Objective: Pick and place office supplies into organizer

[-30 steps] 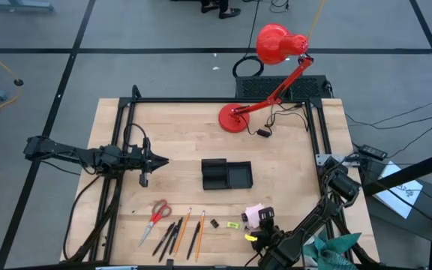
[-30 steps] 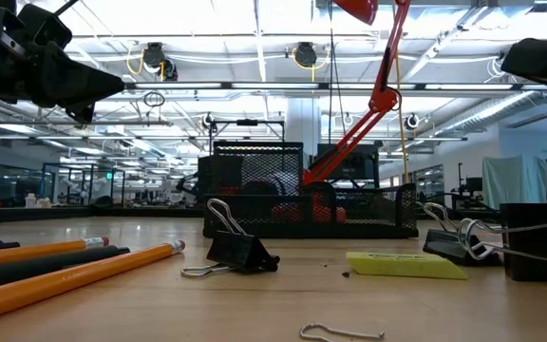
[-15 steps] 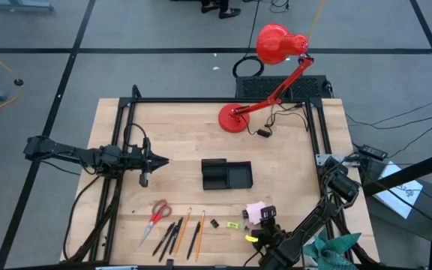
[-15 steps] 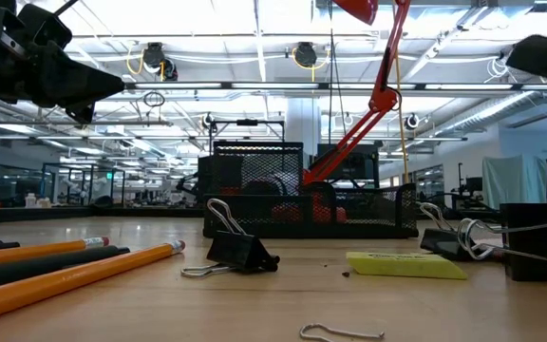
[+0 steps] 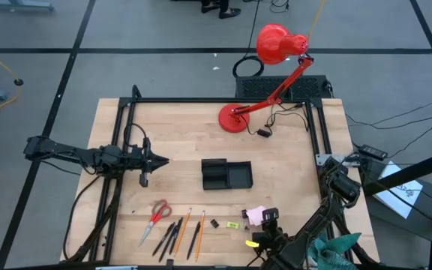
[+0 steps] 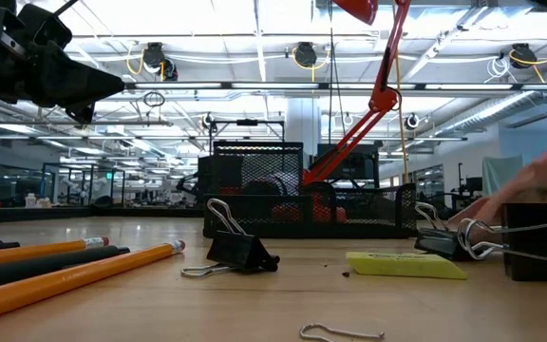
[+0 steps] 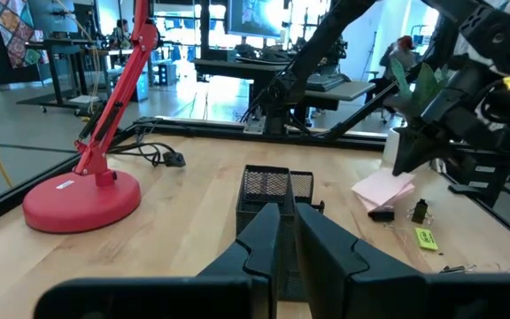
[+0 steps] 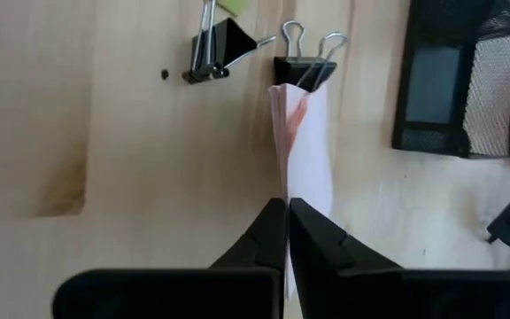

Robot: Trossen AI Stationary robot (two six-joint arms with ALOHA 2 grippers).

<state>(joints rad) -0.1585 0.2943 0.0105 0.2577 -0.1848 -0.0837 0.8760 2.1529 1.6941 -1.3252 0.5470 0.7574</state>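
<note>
Wooden tabletop (image 5: 178, 127) carries the left gripper (image 5: 162, 161) hovering at its left side, fingers nearly together and holding nothing, with red-handled scissors (image 5: 156, 215) and pencils (image 5: 182, 234) lying at the near edge. Right of these, the black organizer (image 5: 226, 174) sits mid-table. At the near right, the right gripper (image 8: 286, 232) is clamped on the pink sticky-note pad (image 8: 306, 146), lifted beside two black binder clips (image 8: 220, 46).

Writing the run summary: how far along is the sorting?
Done: nothing visibly placed in the organizer. In hand: the right gripper is shut on the pink pad, near the table's front edge. Left: scissors, pencils, binder clips. The left gripper waits left of the organizer.
</note>
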